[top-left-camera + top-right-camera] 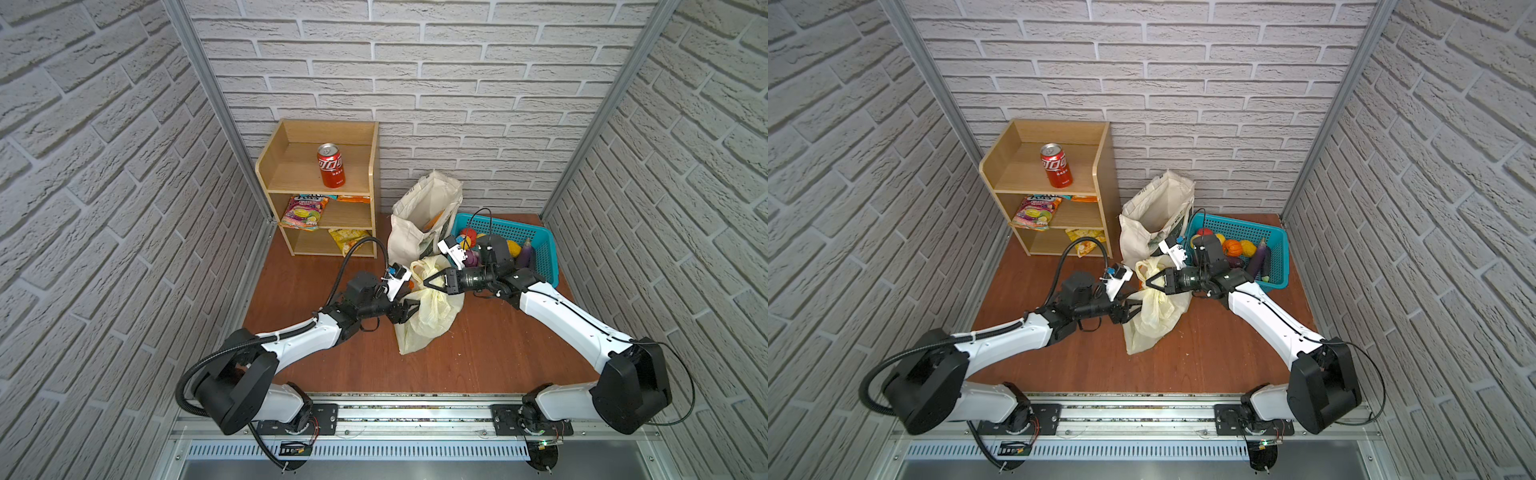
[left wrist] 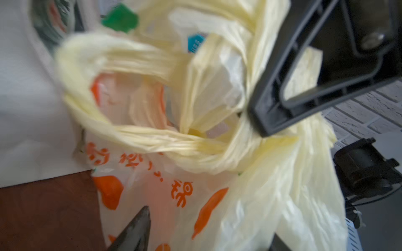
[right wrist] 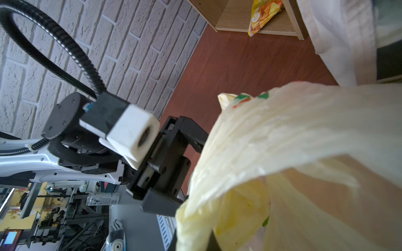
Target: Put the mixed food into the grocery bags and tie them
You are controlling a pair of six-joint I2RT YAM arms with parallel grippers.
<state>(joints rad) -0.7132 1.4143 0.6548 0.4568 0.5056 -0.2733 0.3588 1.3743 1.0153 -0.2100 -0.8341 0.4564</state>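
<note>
Fig.: tying step. Plastic bag, food showing inside, lies just beside tote, on its near side. R gripper clamped on a twisted handle; L gripper jaws apart at bag's flank. Next, prob.: L must catch the free handle loop & cross it over.

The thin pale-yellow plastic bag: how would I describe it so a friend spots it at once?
Find the wooden shelf unit at the back brick wall; right of it stands a cream canvas tote beside a turquoise mesh basket. In front of the tote, on the red-brown tabletop, lies the thin pale-yellow plastic bag. Unlike the upright tote, it is crumpled, translucent and orange-printed.
</note>
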